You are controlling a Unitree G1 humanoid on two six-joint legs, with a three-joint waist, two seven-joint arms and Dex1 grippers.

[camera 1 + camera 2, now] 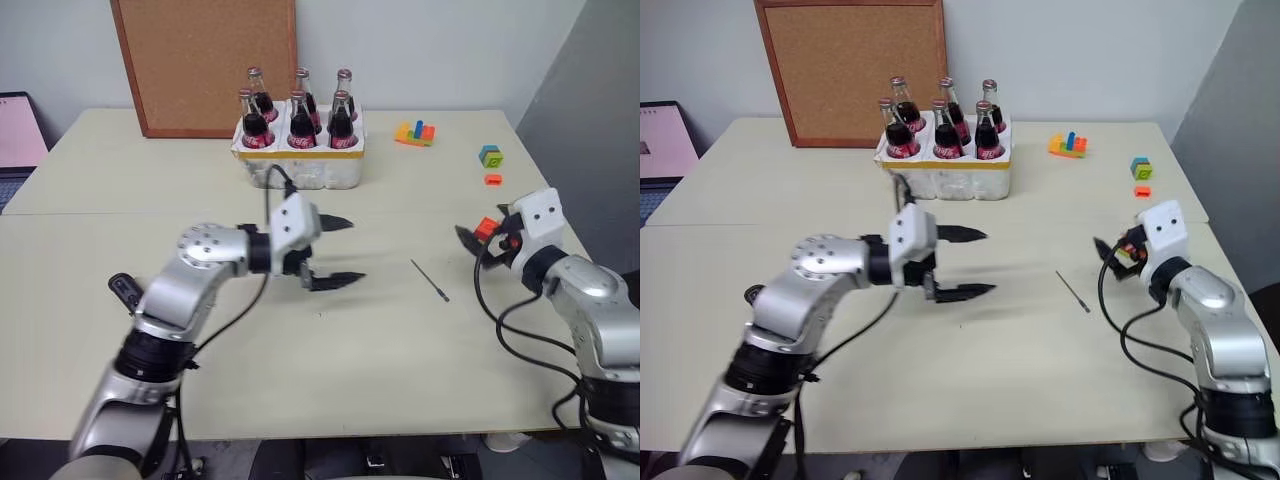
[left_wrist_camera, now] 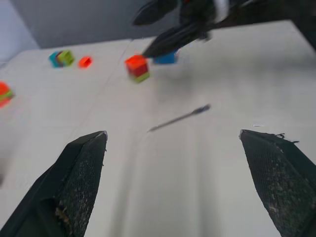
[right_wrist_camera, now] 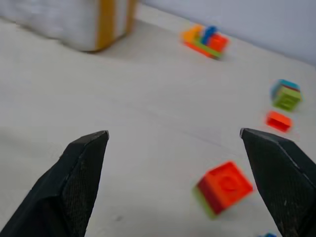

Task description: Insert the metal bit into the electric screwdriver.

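Worktop [image 1: 330, 350] carries both arms. Left hand [image 1: 335, 252] hovers fully spread, holding nothing. Right hand [image 1: 478, 243] likewise wide apart, empty. Metal bit [image 1: 429, 280] lies flat between the hands, nearer the right one, touching neither.

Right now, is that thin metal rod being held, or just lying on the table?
Lying flat on the table: the metal bit rests between both open, empty grippers.

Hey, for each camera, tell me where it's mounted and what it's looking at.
Head pair: looks down over the table; both arms show.
Left wrist: along the open left end effector at the metal bit.
Right wrist: along the open right end effector at an orange brick.
Shared: the bit, the toy bricks.
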